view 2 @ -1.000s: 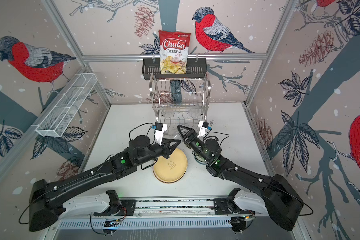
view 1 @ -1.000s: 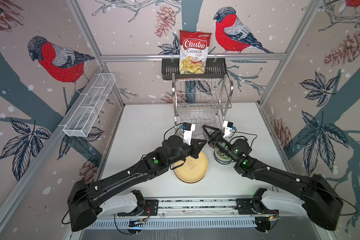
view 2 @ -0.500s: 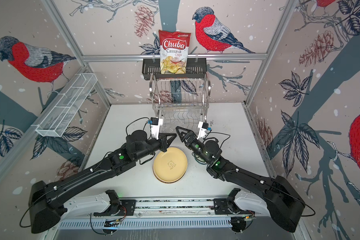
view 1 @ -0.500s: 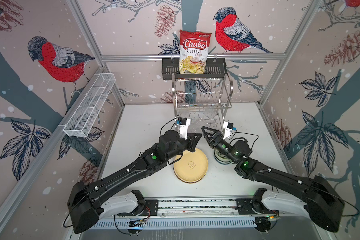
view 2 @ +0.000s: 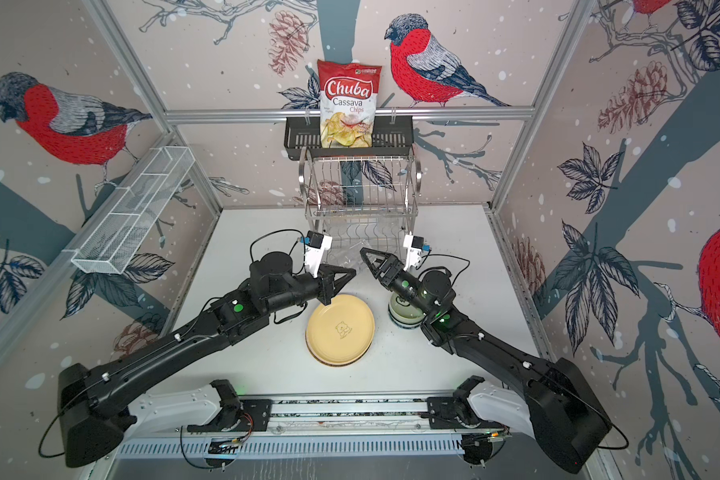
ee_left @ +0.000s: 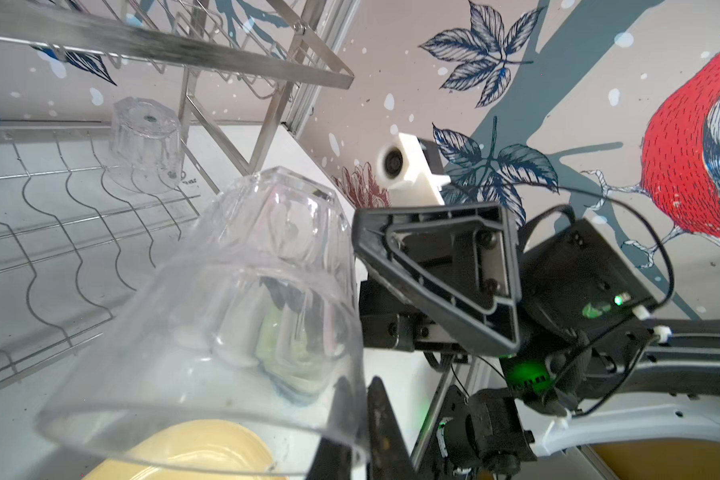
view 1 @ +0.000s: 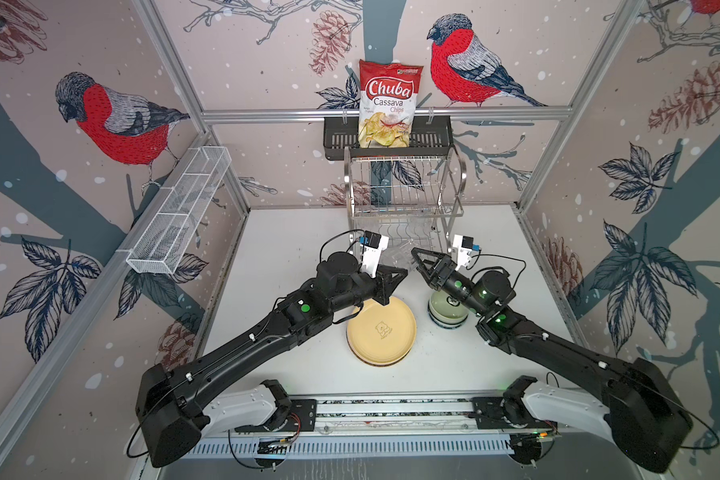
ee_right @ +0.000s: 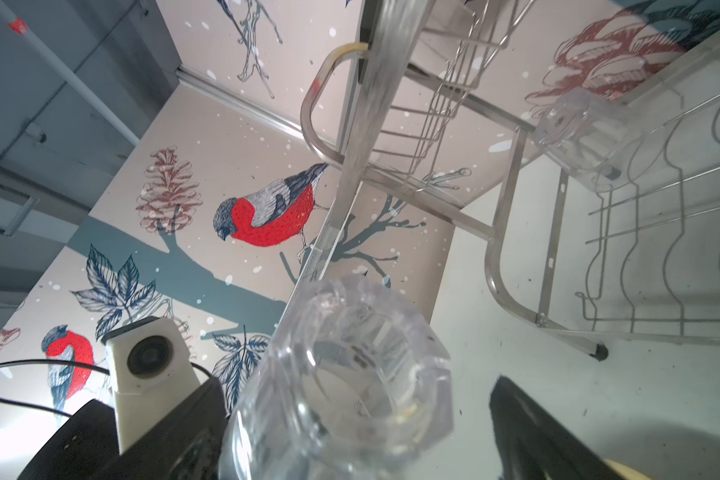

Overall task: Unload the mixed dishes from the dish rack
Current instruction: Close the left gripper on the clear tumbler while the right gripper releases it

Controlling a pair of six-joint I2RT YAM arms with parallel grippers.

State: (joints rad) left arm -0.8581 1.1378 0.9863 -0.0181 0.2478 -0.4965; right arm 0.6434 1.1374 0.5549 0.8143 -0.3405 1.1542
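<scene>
Left pincer [ee_left: 358, 432] pinches the clear glass [ee_left: 246, 291] by its rim, right pincer [view 1: 421, 261] spread alongside; that slick edge-hold could slip.

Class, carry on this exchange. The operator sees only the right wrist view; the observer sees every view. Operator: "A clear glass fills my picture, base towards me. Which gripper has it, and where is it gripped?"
Observer: The left gripper is shut on the held glass, pinching it at the rim. The left wrist view shows this.
Operator: What is already out on the table?
Observer: In both top views a pale green bowl sits on the table, beside a cream-yellow plate that lies flat.
</scene>
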